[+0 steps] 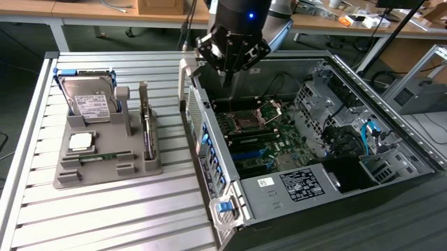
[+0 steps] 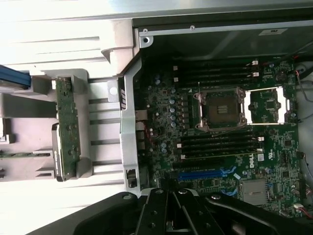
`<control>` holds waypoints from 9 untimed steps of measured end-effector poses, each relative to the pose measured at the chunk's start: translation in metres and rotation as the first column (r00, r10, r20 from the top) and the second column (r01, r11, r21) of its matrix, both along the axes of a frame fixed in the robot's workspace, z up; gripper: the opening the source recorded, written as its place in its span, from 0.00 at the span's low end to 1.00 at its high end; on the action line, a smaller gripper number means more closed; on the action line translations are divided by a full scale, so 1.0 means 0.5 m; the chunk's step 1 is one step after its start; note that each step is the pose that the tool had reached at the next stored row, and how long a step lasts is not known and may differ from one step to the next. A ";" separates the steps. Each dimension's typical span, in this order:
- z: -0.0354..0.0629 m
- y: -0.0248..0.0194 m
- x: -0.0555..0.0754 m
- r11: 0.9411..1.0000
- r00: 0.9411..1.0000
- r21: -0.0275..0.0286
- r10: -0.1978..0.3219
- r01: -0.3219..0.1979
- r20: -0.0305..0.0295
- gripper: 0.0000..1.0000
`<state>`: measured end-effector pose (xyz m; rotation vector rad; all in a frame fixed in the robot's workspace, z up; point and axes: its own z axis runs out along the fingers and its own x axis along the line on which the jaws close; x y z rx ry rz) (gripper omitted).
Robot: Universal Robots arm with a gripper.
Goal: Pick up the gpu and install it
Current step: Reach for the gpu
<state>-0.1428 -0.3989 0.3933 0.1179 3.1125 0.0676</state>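
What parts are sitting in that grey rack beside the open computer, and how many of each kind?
Silver hard drive with white label: 1
Silvery square chip: 1
Narrow green memory stick: 1
Thin dark circuit card standing on edge, the gpu: 1
Total: 4

There was one gripper. Below it lay one open case with one motherboard, one CPU socket and one blue slot. Beside the gripper, well apart, one holder carried one gpu, one hard drive, one processor and one memory stick.
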 end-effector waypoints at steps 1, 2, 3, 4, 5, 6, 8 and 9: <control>0.000 0.0000 -0.001 1.000 1.000 0.000 0.000 0.000 0.000 0.11; 0.000 0.0000 -0.002 1.000 1.000 0.000 0.000 0.000 0.000 0.11; 0.000 0.0000 -0.003 1.000 1.000 0.000 0.000 0.000 0.000 0.11; 0.000 0.0000 -0.004 1.000 1.000 0.000 0.000 0.000 0.000 0.11; 0.000 -0.0001 -0.006 1.000 1.000 0.000 0.000 0.000 0.000 0.11; 0.000 0.0000 -0.007 1.000 1.000 0.000 0.000 0.000 0.000 0.11; 0.000 0.0000 -0.009 1.000 1.000 0.000 0.000 0.000 0.000 0.11; 0.000 0.0000 -0.010 1.000 1.000 0.000 0.000 0.000 0.000 0.11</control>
